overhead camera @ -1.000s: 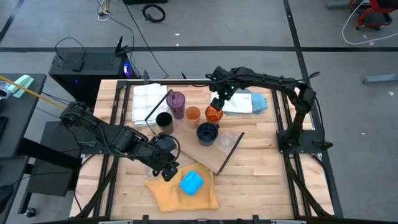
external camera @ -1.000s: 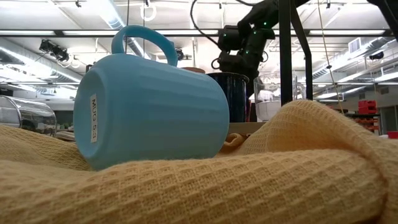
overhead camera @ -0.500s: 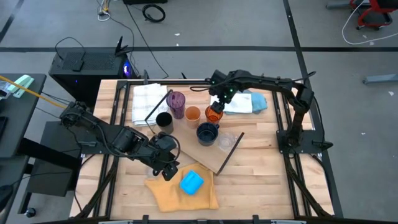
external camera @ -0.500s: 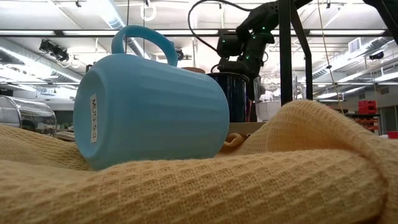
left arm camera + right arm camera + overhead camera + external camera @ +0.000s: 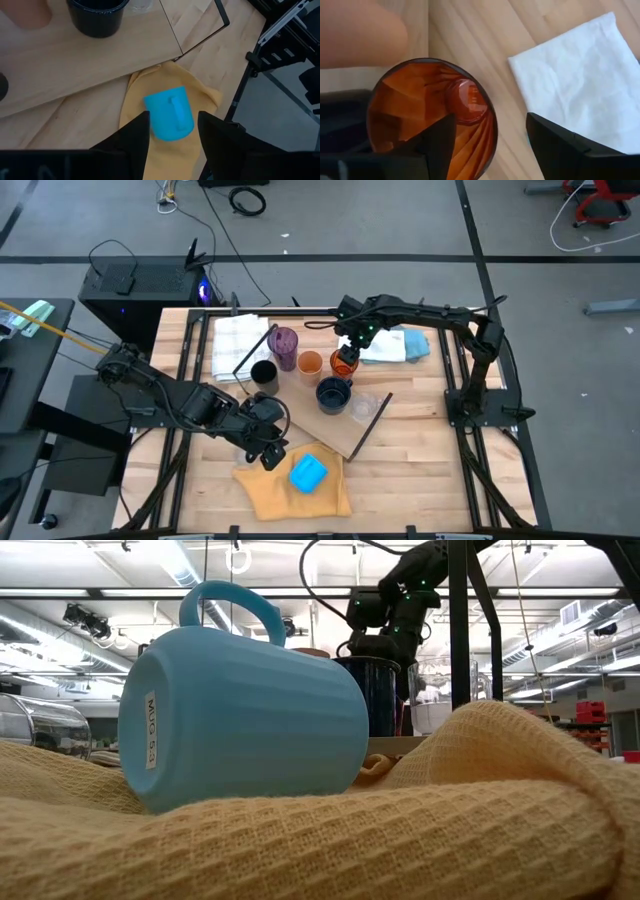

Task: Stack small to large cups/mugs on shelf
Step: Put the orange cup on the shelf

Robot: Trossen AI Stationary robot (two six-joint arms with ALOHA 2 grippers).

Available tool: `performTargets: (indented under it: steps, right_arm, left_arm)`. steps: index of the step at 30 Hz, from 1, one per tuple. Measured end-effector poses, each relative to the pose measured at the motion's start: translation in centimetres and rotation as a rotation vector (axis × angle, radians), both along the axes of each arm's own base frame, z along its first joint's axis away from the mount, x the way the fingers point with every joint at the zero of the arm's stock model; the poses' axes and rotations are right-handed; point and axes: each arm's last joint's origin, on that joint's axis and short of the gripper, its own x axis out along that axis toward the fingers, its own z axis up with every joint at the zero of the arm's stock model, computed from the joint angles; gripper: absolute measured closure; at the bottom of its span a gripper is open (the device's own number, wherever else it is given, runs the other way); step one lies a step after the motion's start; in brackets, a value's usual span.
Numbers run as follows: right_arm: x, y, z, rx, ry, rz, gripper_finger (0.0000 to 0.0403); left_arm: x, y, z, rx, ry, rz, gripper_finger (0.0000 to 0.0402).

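While the right claw (image 5: pixel 345 356) hung just above the amber ribbed cup (image 5: pixel 343 364), its fingers stood apart, one over the cup's rim and the other out over the edge of a cloth, so they gripped nothing. That cup (image 5: pixel 431 119) stood upright on the table just behind the shelf (image 5: pixel 300 415), and the right wrist view looked straight down into it. Just beside the claw, away from the cup, lay a white folded cloth (image 5: pixel 580 80) on the surface (image 5: pixel 420 470). On the cup's other side stood the light orange cup (image 5: pixel 310 362), then the purple tumbler (image 5: pixel 285 343) and, farther along, the black cup (image 5: pixel 264 372). Nearer the front edge than the amber cup stood the navy mug (image 5: pixel 333 393), with a clear glass (image 5: pixel 365 404) beside it, faint against the board.

Well apart from all that, the left claw (image 5: pixel 268 448) hovered high near the shelf's front corner, its fingers (image 5: pixel 131 135) apart and empty. Just beyond them the bright blue mug (image 5: pixel 170 112) lay on its side on a yellow cloth (image 5: pixel 200 95), handle turned up. In the low view this mug (image 5: pixel 240 710) filled the foreground, with the navy mug (image 5: pixel 375 690) and the right arm behind it.
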Motion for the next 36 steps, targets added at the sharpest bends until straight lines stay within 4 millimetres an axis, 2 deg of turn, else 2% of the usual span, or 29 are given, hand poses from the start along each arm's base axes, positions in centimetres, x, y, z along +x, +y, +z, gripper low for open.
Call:
performTargets:
  steps: [6,10,20,29,36]
  right_arm:
    - [0.1,0.2,0.0,0.001,-0.001,0.007,0.0185]
    - [0.1,0.2,0.0,-0.001,-0.001,0.004,0.0223]
    - [0.3,0.0,0.1,-0.028,-0.022,0.006,0.0388]
    - [0.1,-0.3,0.1,-0.035,-0.012,0.005,0.0395]
    - [-1.3,-1.3,0.4,-0.024,0.041,-0.007,0.0399]
  left_arm:
    - [0.0,0.0,0.0,-0.002,0.0,0.002,0.0225]
    - [0.0,0.0,0.0,-0.007,0.0,0.007,0.0224]
    - [0.0,-0.1,0.0,-0.007,0.0,0.006,0.0226]
    - [-0.2,-0.4,0.0,-0.006,0.001,-0.007,0.0229]
    - [-0.3,-0.5,0.0,-0.003,0.006,-0.012,0.0231]
